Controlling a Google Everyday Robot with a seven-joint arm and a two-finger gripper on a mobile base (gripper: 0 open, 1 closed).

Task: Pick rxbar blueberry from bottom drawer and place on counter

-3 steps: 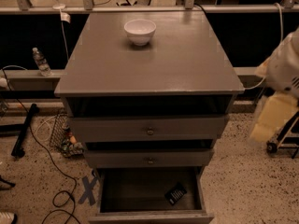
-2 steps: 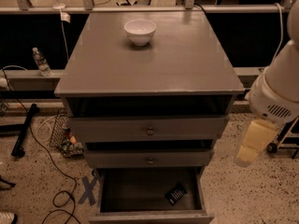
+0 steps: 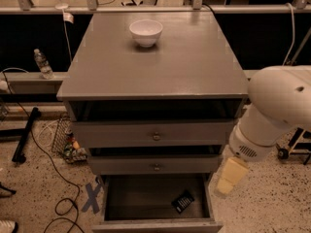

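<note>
Gripper (image 3: 228, 177): hangs off the white arm at the right of the cabinet, level with the lower drawer fronts, outside and right of the bottom drawer (image 3: 155, 224); pale yellow, angled down and left. Whether it is open or closed cannot be told from this view; nothing is seen in its hold. Nearest task item: the rxbar blueberry (image 3: 182, 201), lying flat on the dark drawer floor, toward the right and near side, turned at a diagonal, touching neither wall as far as can be seen. The drawer is pulled out toward the near side, interior exposed from above. Handling judgement: light, thin, flat; foil-type wrapper likely slick and crinkly, the bar inside somewhat firm but bendable; not fragile. Best hold is probably across the narrow width at mid-length, approached from straight above with the wrist turned to match the diagonal; its low profile against the floor leaves little to bite on, so slipping is the main risk. Destination: the counter (image 3: 160, 72), above, broad and flat. Counts: one bar; three drawers, the upper two each with one knob (image 3: 156, 136); one white bowl (image 3: 146, 32) at the far side of the counter; one water bottle (image 3: 43, 64) far left.
</note>
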